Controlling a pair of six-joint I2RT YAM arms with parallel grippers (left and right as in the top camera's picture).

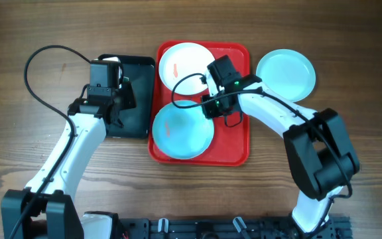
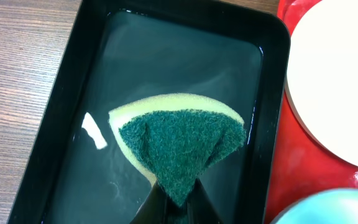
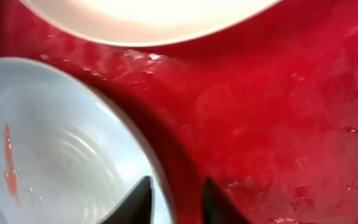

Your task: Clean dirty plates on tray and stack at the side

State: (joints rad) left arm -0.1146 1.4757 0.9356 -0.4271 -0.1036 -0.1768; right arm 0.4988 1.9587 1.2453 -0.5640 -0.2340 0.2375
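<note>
Holding the sponge [image 2: 179,149] pinched tight in my left pincer [image 2: 178,202] over the black tray [image 2: 61,112], ready for scrubbing. My right pincer [image 3: 169,202], narrowly parted, straddles the blue plate [image 3: 55,143]'s rim on the red tray [image 3: 278,124], likely to steady it; gripping or not, I cannot tell.

White plate [image 1: 181,63], blue plate [image 1: 178,133] sit on red tray [image 1: 234,143].

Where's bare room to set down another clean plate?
Bare table right of the side blue plate, and wood below the red tray in the overhead view; the tray's lower right corner is bare too. Crowded: tray middle, where white plate, second blue plate and right gripper meet.
</note>
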